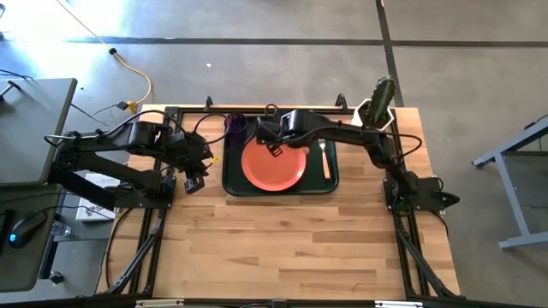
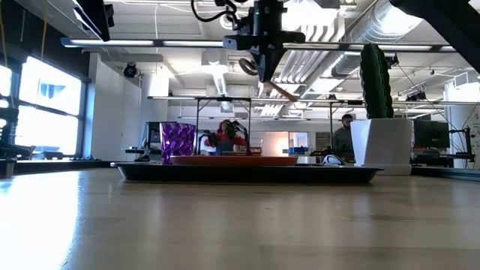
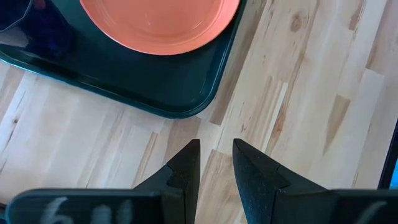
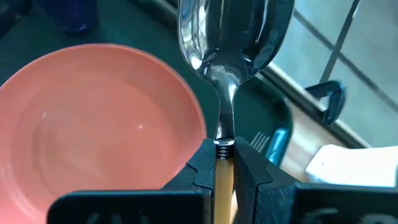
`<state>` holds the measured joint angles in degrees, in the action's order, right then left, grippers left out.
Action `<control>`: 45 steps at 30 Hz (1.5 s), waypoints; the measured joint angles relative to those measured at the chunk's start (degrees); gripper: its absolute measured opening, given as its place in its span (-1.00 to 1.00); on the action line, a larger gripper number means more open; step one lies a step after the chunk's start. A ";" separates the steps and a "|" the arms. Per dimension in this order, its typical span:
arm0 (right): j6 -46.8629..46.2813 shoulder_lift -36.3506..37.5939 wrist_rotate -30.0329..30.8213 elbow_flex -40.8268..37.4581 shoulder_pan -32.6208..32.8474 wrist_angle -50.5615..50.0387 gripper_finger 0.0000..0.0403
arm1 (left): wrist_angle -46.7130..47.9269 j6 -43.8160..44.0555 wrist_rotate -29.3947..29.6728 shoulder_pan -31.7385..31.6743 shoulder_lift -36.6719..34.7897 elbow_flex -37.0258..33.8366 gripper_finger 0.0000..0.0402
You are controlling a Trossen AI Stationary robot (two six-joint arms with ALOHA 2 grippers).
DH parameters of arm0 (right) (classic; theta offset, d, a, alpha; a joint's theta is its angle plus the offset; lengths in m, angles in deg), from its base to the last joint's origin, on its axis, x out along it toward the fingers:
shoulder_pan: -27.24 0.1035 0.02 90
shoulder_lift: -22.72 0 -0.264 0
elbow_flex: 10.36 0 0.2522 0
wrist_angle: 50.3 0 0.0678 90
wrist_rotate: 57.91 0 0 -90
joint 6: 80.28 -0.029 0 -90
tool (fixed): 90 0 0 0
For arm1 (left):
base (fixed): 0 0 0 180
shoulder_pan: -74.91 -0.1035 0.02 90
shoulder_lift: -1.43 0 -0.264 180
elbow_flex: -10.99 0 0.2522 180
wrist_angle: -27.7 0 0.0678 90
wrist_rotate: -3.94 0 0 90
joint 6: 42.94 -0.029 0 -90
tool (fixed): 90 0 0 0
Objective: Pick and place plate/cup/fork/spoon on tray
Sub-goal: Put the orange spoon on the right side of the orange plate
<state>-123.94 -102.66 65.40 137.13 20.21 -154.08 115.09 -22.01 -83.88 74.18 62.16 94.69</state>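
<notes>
1. Green tray (image 1: pixel 231 175) is sitting on the wooden tabletop (image 1: pixel 291 239) toward the far edge, with the salmon-orange plate (image 1: pixel 272 167) lying flat inside it, pretty much in the middle.
2. Purple cup (image 1: pixel 235 126) is standing in the tray's far-left corner, just beside the plate. The low view shows it upright too (image 2: pixel 178 142).
3. Fork (image 1: pixel 324 158) is lying in the tray on the right of the plate, handle pointing toward the near edge.
4. Right tool (image 4: pixel 222 163) is hanging over the tray, above the plate's far edge, and it's clamping the spoon (image 4: pixel 227 43) by the handle right where the metal neck starts. The shiny bowl is sticking out past the fingertips. In the low view the spoon (image 2: pixel 264 77) is well up off the tray, tilted.
5. Left tool (image 3: pixel 216 163) is hovering over bare wood just off the tray's left edge, its fingers only a narrow gap apart and gripping nothing.
6. White pot with a cactus (image 1: pixel 378 107) is standing at the far right of the tabletop, just outside the tray.
</notes>
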 joint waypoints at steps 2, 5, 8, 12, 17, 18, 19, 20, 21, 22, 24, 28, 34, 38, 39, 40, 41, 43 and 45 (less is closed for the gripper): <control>1.53 0.59 0.82 0.00 -0.55 0.00 -0.95 | 0.02 0.04 0.00 0.00 0.00 0.00 -0.57; 4.09 1.01 0.94 0.00 -1.31 0.00 -0.95 | 0.02 1.20 0.01 0.01 0.00 0.00 -0.57; 6.62 0.98 1.56 0.00 -2.03 0.02 -0.95 | 0.02 2.00 0.00 0.00 0.01 0.00 -0.57; 8.17 1.09 2.55 -2.84 -3.18 0.06 -0.95 | 0.00 3.24 0.00 0.02 0.02 0.00 -0.57; 7.58 3.09 1.43 -11.18 -4.75 0.05 -0.95 | 0.00 4.55 0.02 0.02 0.00 0.00 -0.57; 7.12 3.65 0.81 -12.95 -5.04 0.07 -0.95 | 0.01 4.56 0.02 0.01 0.00 0.00 -0.57; 6.15 4.17 0.48 -14.80 -5.38 0.36 -0.95 | 0.00 4.57 0.02 0.00 0.00 0.00 -0.57; 5.39 4.70 -0.03 -16.45 -5.75 0.53 -0.95 | -0.02 4.57 0.02 0.00 0.01 0.00 -0.57; 4.76 5.31 -0.82 -18.25 -6.13 0.68 -0.95 | -0.02 4.57 0.02 0.02 0.00 0.00 -0.57; 4.05 6.14 -1.44 -20.09 -6.44 1.07 -0.95 | -0.02 4.59 0.02 0.02 0.00 0.00 -0.57; 3.50 8.00 -2.49 -23.76 -7.20 3.12 -0.95 | -0.13 4.60 0.02 0.01 0.02 0.00 -0.57; 2.57 12.05 -6.81 -31.52 -8.83 9.77 -0.95 | -0.20 5.92 0.21 0.01 0.02 0.00 -0.57; -2.98 16.89 -18.00 -42.66 -12.45 18.94 -0.95 | -0.22 6.10 0.68 0.01 0.00 0.00 -0.57; -6.85 17.42 -23.74 -48.24 -14.06 22.97 -0.93 | -0.22 6.72 0.68 0.01 0.02 0.00 -0.57; -7.65 17.42 -25.37 -49.42 -14.27 23.80 -0.92 | -0.22 7.08 0.68 0.01 0.01 0.00 -0.57; -8.26 17.42 -26.63 -50.52 -14.42 24.98 -0.91 | -0.22 7.23 0.68 0.01 0.00 0.00 -0.57; -9.01 17.42 -27.76 -51.58 -14.54 26.58 -0.91 | -0.22 7.37 0.68 0.00 0.00 0.00 -0.57; -10.26 17.42 -30.07 -53.17 -14.81 28.52 -0.91 | -0.22 7.42 0.76 0.01 0.01 0.00 -0.57; -10.95 17.42 -31.43 -54.27 -15.19 30.15 -0.91 | -0.22 7.59 1.08 0.02 0.00 0.00 -0.57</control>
<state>-134.89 -85.24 33.97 82.87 5.02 -123.93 114.87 -14.42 -82.80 74.20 62.16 94.69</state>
